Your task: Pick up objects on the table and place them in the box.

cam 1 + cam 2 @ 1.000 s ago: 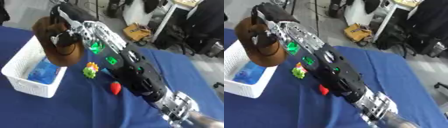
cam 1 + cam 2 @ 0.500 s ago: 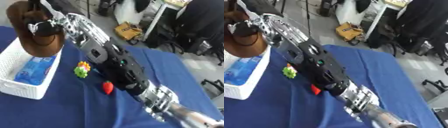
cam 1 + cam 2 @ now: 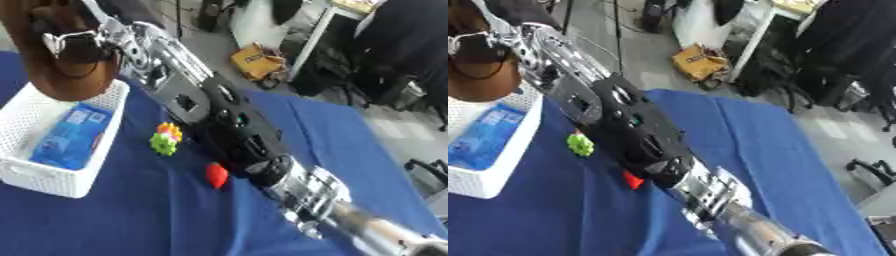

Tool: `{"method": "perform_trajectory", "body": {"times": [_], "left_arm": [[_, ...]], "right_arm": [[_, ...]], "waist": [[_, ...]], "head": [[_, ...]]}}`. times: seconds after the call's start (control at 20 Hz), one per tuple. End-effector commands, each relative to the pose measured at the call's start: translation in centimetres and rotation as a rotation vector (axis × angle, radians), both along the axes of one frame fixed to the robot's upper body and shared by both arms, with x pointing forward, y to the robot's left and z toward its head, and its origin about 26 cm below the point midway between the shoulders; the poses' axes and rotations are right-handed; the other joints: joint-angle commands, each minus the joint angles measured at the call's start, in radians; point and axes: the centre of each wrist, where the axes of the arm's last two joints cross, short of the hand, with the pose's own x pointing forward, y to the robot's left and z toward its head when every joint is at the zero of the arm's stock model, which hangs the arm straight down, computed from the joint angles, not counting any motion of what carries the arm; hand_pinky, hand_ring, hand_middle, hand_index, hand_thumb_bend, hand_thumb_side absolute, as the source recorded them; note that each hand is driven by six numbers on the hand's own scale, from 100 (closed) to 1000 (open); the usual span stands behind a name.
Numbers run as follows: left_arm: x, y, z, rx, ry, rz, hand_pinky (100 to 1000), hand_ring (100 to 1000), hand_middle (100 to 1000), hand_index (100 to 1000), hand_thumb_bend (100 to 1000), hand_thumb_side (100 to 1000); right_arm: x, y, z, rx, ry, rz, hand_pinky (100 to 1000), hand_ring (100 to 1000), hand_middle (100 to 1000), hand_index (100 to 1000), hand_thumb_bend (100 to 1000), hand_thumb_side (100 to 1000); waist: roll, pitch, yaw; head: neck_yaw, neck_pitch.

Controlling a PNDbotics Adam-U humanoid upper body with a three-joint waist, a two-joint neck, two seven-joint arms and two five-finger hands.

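left eye view: right hand (image 3: 77, 46) curled round brown hat (image 3: 63, 75), hovering over white box (image 3: 26, 172) at worktop's left edge. lower until it's inside the walls, then release.

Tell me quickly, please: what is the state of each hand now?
Right hand: shut on the brown hat, above the white box.
Left hand: not in view.
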Motion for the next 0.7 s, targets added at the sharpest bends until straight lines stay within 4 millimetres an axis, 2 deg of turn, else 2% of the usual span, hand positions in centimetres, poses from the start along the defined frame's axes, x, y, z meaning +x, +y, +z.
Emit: {"method": "perform_trajectory", "body": {"times": [0.05,0.6,0.65,0.7], "left_arm": [[-0.4,0.3,1.0,-0.007,-0.042,0.01,1000,833,772,766,100,995],[-0.5,0.7,1.7,-0.025,-0.064,0.032,1000,830,770,766,100,989],[-0.5,0.6,1.7,-0.024,-0.065,0.031,1000,830,769,766,100,988],[-0.5,0.6,1.7,-0.024,-0.066,0.031,1000,830,769,766,100,988]], "right_arm": [[-0.4,-1.4,1.5,-0.002,-0.053,-0.015,278,474,470,577,100,142],[0.9,-3.6,0.7,-0.009,-0.119,0.043,276,462,444,559,100,125],[1.1,-3.7,0.4,-0.009,-0.12,0.054,389,516,472,595,100,181],[1.3,-3.8,0.2,-0.009,-0.12,0.062,389,516,472,595,100,181]], "waist": [[0.012,-0.014,0.008],[0.011,0.009,0.041],[0.011,0.01,0.04],[0.011,0.01,0.039]], "head": [[-0.013,-0.009],[-0.049,-0.042],[-0.045,-0.046],[-0.042,-0.048]]}}
